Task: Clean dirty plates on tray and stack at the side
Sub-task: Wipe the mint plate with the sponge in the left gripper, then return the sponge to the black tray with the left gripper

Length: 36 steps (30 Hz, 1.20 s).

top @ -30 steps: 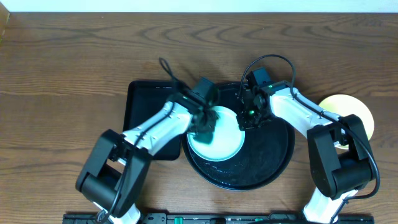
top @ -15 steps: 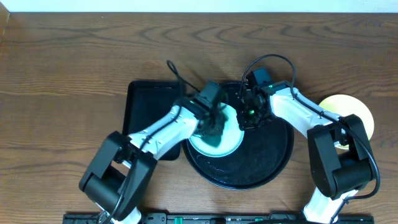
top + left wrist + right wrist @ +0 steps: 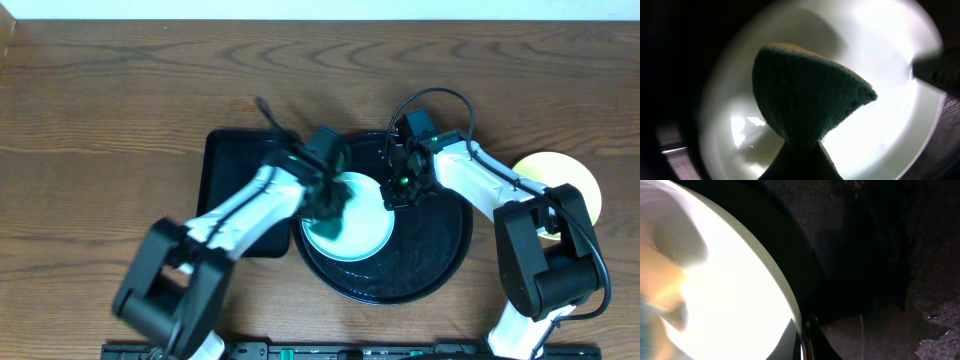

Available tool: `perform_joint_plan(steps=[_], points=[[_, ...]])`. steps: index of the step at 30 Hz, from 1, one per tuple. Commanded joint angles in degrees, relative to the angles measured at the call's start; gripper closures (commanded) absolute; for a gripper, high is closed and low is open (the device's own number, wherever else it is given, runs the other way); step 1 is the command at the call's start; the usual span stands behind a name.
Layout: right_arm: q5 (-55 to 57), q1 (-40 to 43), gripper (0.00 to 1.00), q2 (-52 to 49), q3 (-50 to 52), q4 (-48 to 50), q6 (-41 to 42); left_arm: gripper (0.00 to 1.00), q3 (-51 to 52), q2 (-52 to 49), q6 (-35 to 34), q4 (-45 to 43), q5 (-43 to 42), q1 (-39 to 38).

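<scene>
"While you're watching overhead, where is the plate sitting?"

"I'm seeing it lying in the tray, under my left gripper, whose fingers are clamping a sponge against its centre. My right gripper is pinching the plate's right rim, one finger sitting on either side of the edge."

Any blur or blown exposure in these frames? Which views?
Overhead: the left gripper and its arm are motion-smeared, the right gripper is sharp. Left wrist: the plate is blown out white behind the sponge, and the corners are black. Right wrist: the plate is overexposed too, the tray dark and grainy.
</scene>
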<state>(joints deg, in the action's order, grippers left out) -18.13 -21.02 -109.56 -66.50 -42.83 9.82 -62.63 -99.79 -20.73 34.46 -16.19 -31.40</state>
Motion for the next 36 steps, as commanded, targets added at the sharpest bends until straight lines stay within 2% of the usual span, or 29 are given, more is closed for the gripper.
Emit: perform_joint_plan(steps=[1, 7, 14, 20, 31, 33, 34, 36], points=[[2.93, -0.37, 0.96, -0.22, 0.68, -0.2, -0.02, 0.93, 0.15, 8.68, 1.05, 0.24, 0.31, 5.05], [2.93, -0.37, 0.95, -0.22, 0.68, 0.13, -0.02, 0.92, 0.15, 14.56, 1.64, 2.25, 0.35, 11.91], [2.91, -0.42, 0.94, -0.22, 0.68, 0.87, 0.02, 0.92, 0.55, 13.62, 3.13, 7.08, 4.83, 19.15], [2.91, -0.42, 0.95, -0.22, 0.68, 0.85, 0.02, 0.92, 3.1, 11.91, 3.17, 5.57, 7.13, 20.72], [2.89, -0.42, 0.96, -0.22, 0.68, 0.79, 0.0, 0.91, 3.3, -0.2, 3.19, 1.22, 9.84, 20.72], [2.91, -0.42, 0.95, -0.22, 0.68, 0.68, 0.0, 0.75, 3.3, -2.12, 3.19, 0.31, 9.84, 20.72], [2.91, -0.42, 0.96, -0.22, 0.68, 0.63, 0.0, 0.61, 3.3, -2.97, 3.17, -0.11, 9.84, 20.72], [2.91, -0.42, 0.95, -0.22, 0.68, 0.61, 0.0, 0.51, 3.3, -3.65, 3.17, -0.31, 9.84, 20.72]])
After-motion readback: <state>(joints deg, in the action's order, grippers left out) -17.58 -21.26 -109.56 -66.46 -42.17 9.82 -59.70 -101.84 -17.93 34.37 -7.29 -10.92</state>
